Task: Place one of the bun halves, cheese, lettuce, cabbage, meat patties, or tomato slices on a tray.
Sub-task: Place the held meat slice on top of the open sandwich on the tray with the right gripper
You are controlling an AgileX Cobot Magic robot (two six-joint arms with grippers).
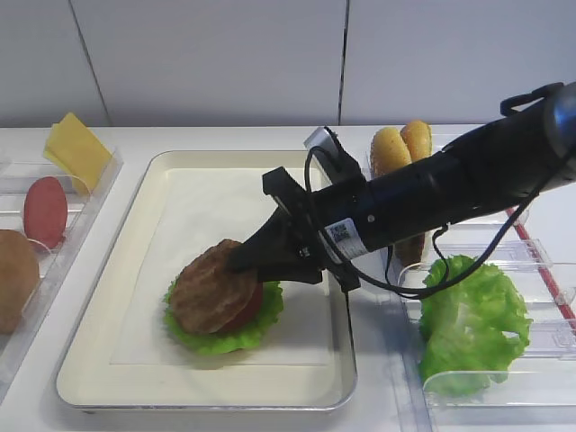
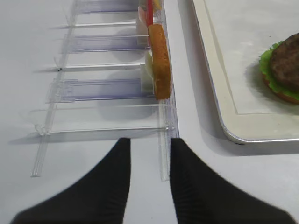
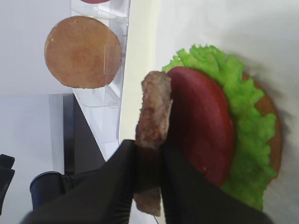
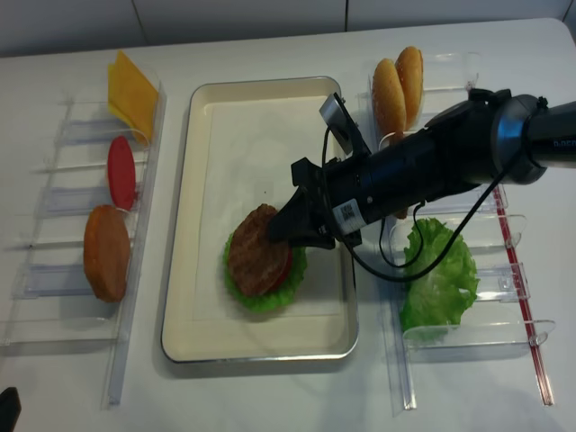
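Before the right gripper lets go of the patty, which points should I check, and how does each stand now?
1. Right gripper shut on patty: ok.
2. Patty over tomato slice: ok.
3. Patty lying flat: not ok, tilted, one edge raised.
4. Lettuce and bun below the tomato: ok.
5. Stack inside tray: ok.
6. Left gripper clear, open by the left rack: ok.
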